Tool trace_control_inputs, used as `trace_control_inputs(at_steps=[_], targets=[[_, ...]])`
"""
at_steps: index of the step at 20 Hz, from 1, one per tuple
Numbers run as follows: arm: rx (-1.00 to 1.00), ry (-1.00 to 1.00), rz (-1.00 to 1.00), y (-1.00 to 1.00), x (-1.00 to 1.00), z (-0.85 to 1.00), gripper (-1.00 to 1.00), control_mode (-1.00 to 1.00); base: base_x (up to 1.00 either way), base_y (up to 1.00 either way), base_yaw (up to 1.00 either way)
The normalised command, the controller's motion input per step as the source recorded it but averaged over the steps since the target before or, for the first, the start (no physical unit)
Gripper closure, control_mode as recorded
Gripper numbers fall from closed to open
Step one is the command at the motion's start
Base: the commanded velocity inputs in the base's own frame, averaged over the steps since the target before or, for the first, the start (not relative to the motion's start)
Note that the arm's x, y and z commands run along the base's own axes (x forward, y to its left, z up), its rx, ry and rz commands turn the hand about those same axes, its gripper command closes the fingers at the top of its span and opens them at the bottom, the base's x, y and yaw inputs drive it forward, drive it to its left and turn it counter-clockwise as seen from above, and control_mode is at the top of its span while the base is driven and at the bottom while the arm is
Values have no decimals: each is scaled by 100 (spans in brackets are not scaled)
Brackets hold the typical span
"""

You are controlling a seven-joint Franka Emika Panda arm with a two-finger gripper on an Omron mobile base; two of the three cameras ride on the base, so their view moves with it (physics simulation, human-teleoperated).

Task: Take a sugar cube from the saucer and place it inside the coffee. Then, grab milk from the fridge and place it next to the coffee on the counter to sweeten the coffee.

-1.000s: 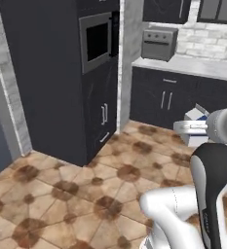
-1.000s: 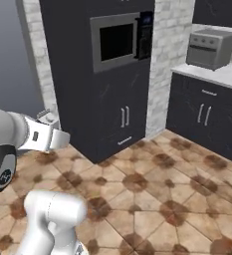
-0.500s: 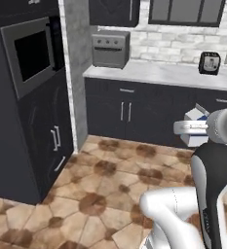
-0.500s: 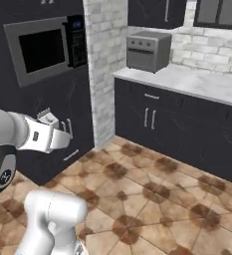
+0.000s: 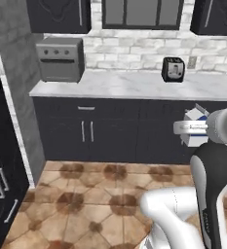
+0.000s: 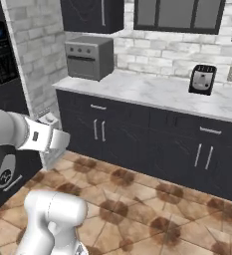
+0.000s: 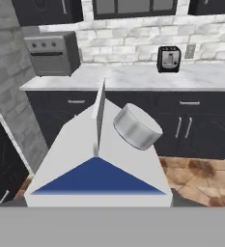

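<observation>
Our base has swung from the dark oven wall toward the counter (image 5: 134, 85); the gripper (image 5: 189, 128) stays clamped on the milk (image 7: 98, 164), seemingly carrying it coffee-ward, with the mug nowhere visible.

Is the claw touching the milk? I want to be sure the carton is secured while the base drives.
Touching. In the left base view the milk sits clamped at the claw; the hand view shows its gabled top right at the camera.
</observation>
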Motion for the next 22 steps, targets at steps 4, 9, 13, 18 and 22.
trace_control_inputs(at_steps=[4,9,13,18,22], targets=[[0,0,0,0,0,0,100,100,84,-75,-45],[0,0,0,0,0,0,100,100,67,-84,-49],[0,0,0,0,0,0,100,100,67,-88,-48],[0,0,0,0,0,0,100,100,60,-94,-49],[0,0,0,0,0,0,100,100,66,-96,-47]])
